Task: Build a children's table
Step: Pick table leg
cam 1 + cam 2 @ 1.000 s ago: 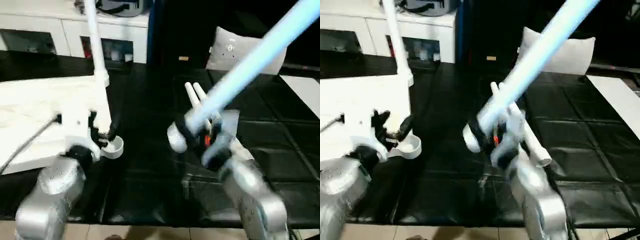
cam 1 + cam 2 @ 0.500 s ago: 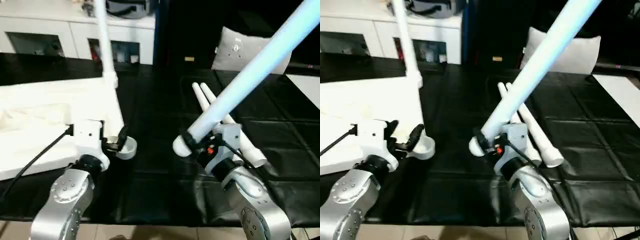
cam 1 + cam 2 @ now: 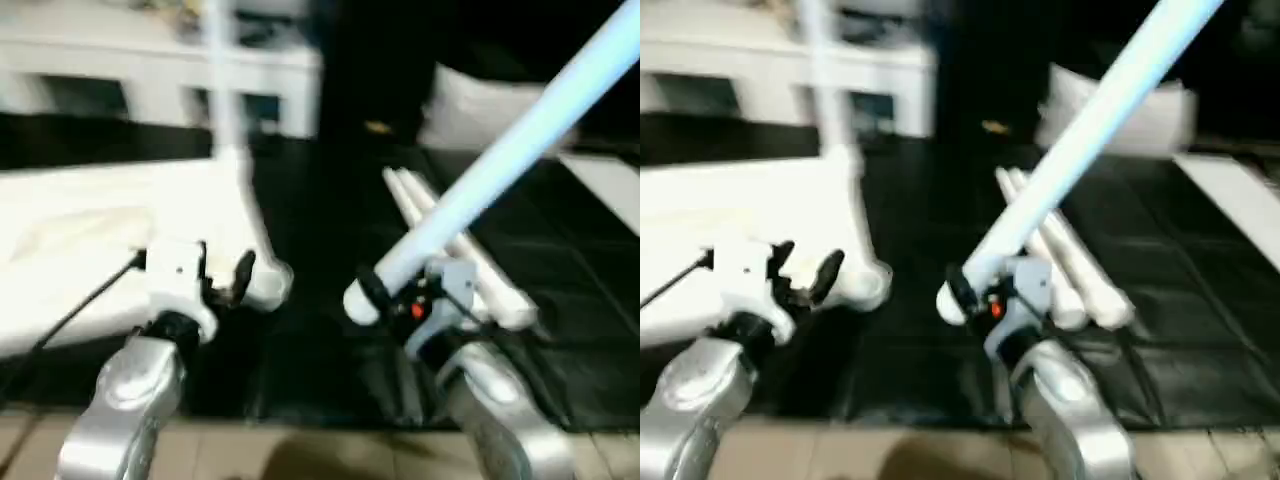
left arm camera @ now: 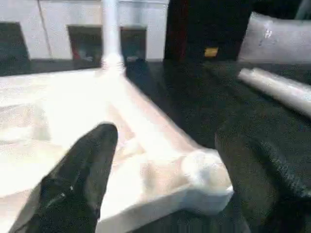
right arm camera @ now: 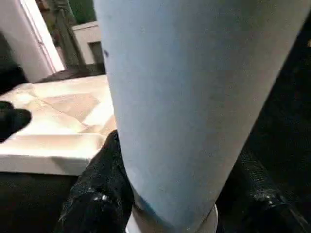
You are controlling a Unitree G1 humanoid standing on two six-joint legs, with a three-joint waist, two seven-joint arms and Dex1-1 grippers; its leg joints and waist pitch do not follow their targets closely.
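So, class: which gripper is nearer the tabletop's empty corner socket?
Left. The left gripper is right beside the socket; the right gripper is off to the side, holding a leg.

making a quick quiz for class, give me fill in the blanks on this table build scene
1. The right end effector is shut on a table ____.
2. The left end effector stands ____ at the tabletop's corner socket.
3. Loose legs lying on the black mat: ____.
4. Legs already standing in the tabletop: ____.

Missing words: leg; open; two; one
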